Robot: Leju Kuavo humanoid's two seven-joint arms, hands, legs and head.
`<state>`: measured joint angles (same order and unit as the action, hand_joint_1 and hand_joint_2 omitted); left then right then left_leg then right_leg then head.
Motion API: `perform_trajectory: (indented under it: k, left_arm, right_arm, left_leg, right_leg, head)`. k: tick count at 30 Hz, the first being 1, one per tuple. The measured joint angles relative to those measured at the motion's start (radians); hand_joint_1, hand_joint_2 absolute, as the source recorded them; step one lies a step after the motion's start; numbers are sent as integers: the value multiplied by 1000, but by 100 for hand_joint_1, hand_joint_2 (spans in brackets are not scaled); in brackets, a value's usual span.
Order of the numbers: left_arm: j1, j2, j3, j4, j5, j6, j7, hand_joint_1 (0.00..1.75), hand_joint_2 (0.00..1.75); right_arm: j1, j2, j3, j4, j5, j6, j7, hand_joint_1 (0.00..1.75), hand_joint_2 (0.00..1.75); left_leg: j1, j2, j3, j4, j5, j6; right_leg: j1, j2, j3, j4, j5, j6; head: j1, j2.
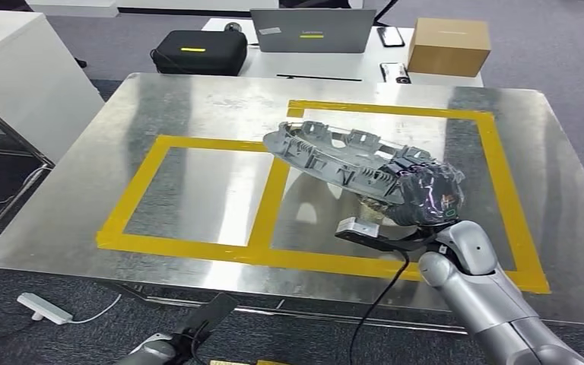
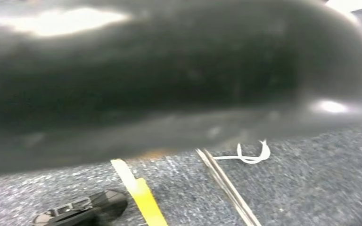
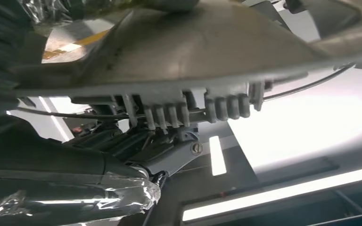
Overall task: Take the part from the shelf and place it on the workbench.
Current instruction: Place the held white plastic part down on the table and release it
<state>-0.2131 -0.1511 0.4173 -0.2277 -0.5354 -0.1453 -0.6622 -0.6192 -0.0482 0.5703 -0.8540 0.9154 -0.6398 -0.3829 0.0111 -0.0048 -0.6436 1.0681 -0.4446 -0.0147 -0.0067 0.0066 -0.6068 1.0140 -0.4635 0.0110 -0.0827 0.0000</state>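
Overhead, the right hand [image 1: 424, 196], wrapped in clear film, grips the grey part [image 1: 340, 157] by its near end above the workbench [image 1: 198, 114]'s right taped rectangle. Right wrist: part's ribbed underside crosses above the fingers [image 3: 66, 165]. No legible writing.

The shiny metal surface [image 1: 198, 114] carries yellow tape [image 1: 270, 199] laid in two adjoining rectangles. It stands on grey carpet floor [image 1: 15, 327]. A white power strip [image 1: 44, 308] lies on that floor near the surface's front left corner.
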Motion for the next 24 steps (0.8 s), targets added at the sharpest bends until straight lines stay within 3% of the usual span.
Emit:
perform_trajectory:
  k: [1,5,7,9,10,11,12,14,16,19,21,24]
  left_arm:
    - [0,0,0,0,0,0,1,0,0]
    - [0,-2,-1,0,9,-13,-1,0,0]
    - [-1,-3,-1,0,11,-18,-2,0,0]
    - [0,-4,0,0,12,-19,-2,0,0]
    - [0,-4,0,0,12,-19,-2,0,0]
    - [0,-4,0,0,12,-20,-2,0,0]
    - [0,-4,0,0,12,-21,-3,0,0]
    - [0,-4,0,0,12,-22,-5,0,0]
    - [-1,-4,0,0,12,-22,-7,0,0]
    - [-1,-4,0,0,12,-22,-10,0,0]
    - [-2,-3,0,0,12,-22,-11,0,0]
    - [-2,-2,0,0,12,-21,-13,0,0]
  right_arm:
    - [-2,0,0,0,1,0,2,0,0]
    - [-6,0,-4,1,7,-3,5,0,0]
    - [-9,0,-6,1,7,-5,5,0,0]
    - [-9,0,-6,2,8,-6,5,0,0]
    - [-8,0,-6,3,8,-6,6,0,0]
    - [-7,0,-6,4,8,-6,6,0,0]
    - [-7,0,-6,5,9,-6,6,0,0]
    - [-10,0,-7,5,10,-7,7,0,0]
    - [-12,0,-7,5,12,-10,8,0,0]
    - [-11,1,-7,5,14,-13,10,0,0]
    - [-12,2,-8,4,14,-14,11,0,0]
    - [-11,4,-9,4,1,-4,11,0,0]
  left_leg:
    - [-1,0,12,-28,3,4]
    - [1,-2,18,-44,0,26]
    - [4,-1,21,-48,2,36]
    - [3,0,21,-48,1,40]
    - [2,0,21,-48,1,41]
    - [1,-1,22,-48,1,41]
    - [1,-2,23,-47,0,41]
    - [0,-3,25,-47,-1,38]
    - [-3,-4,22,-45,0,31]
    - [-3,-3,18,-45,1,15]
    - [-2,-2,7,-13,-26,4]
    - [1,0,-67,157,-114,-8]
  right_leg:
    - [2,1,-2,1,-1,4]
    - [2,0,-12,13,-14,23]
    - [0,-1,-55,103,-64,31]
    - [0,-2,-120,240,-121,34]
    - [0,-2,-141,282,-131,35]
    - [0,-2,-146,289,-122,34]
    - [0,-2,-130,252,-94,32]
    - [1,-2,-61,113,-26,25]
    - [4,-3,-9,14,1,18]
    - [5,0,0,-4,1,7]
    - [0,0,4,-11,5,-4]
    - [-3,-1,7,-13,7,-11]
  head:
    - [1,0]
    - [3,0]
    - [6,0]
    - [8,0]
    - [8,0]
    - [8,0]
    - [8,0]
    - [8,0]
    - [7,0]
    - [6,0]
    - [4,0]
    - [1,0]
